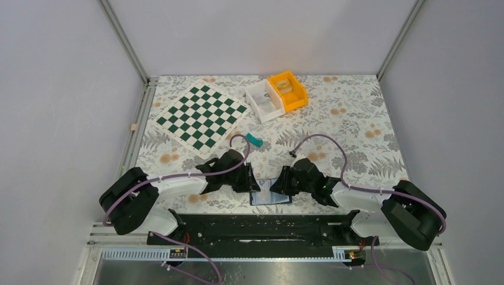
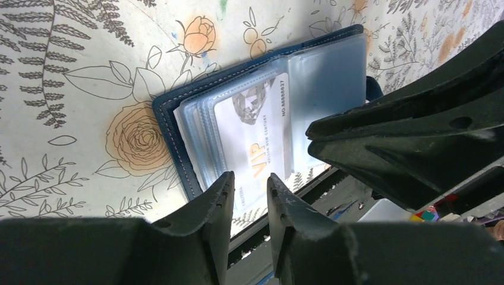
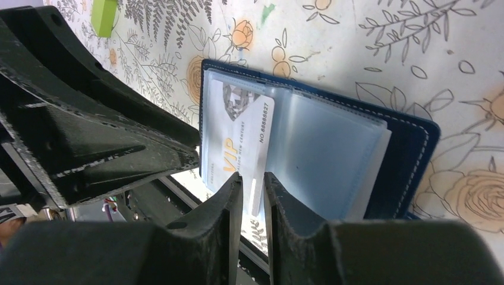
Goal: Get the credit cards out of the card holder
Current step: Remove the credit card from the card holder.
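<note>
1. Left pincer [image 2: 251,183]: fingers almost pressed together with a narrow gap, and the near edge of a whitish VIP credit card [image 2: 252,127] shows in it. Whether they pinch it, I cannot tell.
2. Right pincer [image 3: 251,178]: a like narrow gap over that card's corner; grip unclear.
3. The card sits in the open navy card holder [image 2: 166,124], flat at the flowered worktop's [image 2: 71,89] near edge.

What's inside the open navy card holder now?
Inside the dark navy bifold card holder: a whitish VIP-printed credit card in clear plastic sleeves, its near end poking out. More sleeves are stacked beneath; any cards in them are covered.
</note>
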`<control>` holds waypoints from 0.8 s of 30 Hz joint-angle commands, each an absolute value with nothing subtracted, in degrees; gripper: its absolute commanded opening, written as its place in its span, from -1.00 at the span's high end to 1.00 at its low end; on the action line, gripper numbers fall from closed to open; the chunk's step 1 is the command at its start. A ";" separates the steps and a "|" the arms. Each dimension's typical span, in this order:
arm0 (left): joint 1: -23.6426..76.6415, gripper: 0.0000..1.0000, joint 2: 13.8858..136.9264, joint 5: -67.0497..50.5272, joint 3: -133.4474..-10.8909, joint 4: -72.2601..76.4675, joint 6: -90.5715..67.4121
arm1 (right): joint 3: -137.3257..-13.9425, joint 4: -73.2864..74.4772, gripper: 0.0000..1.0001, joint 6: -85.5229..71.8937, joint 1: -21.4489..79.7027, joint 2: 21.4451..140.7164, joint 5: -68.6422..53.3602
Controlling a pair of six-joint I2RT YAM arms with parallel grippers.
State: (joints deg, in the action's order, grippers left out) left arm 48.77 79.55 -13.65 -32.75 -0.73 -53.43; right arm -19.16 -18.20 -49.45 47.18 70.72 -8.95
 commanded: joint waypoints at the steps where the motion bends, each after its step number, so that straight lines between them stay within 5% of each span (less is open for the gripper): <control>1: 48.58 0.49 80.75 -13.11 -31.87 1.56 -52.15 | -22.16 -20.86 0.46 -47.85 46.84 73.27 -10.72; 24: 48.58 0.60 84.10 -12.16 -30.37 0.97 -51.36 | -18.28 -24.85 0.28 -48.25 45.80 75.44 -11.32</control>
